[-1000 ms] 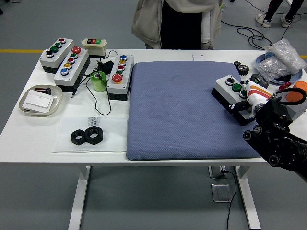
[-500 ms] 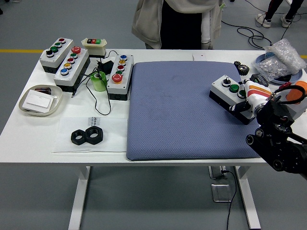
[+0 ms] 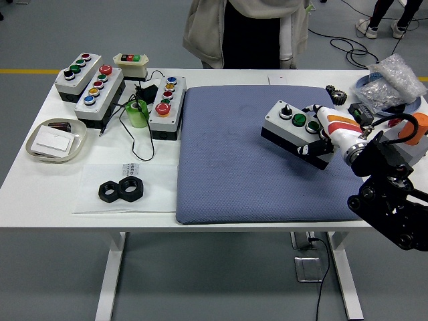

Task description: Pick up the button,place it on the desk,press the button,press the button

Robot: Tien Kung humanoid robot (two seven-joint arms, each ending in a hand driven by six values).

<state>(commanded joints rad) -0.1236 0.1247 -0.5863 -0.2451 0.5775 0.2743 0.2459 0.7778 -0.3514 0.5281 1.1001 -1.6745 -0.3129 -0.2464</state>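
Note:
A grey button box (image 3: 291,132) with a black knob and two green buttons is tilted and held just above the blue mat (image 3: 234,160), right of its middle. My right hand (image 3: 329,136), white with orange stripes on a black arm, is shut on the box's right end. My left arm is out of view. Other button boxes stand at the far left: a long one with a red mushroom button (image 3: 100,92), a shorter one (image 3: 78,72), one by the mat's edge (image 3: 166,101), and a small cream one (image 3: 130,62).
A person (image 3: 249,30) stands at the far side. A green tape roll (image 3: 138,114), cables, a tray (image 3: 55,139) and two black nuts (image 3: 122,190) lie at the left. A plastic bag (image 3: 391,83), gears and an orange object (image 3: 418,127) are at the right.
My right hand has carried the button box left and slightly farther over the mat, away from the mat's right edge. The box is now tilted.

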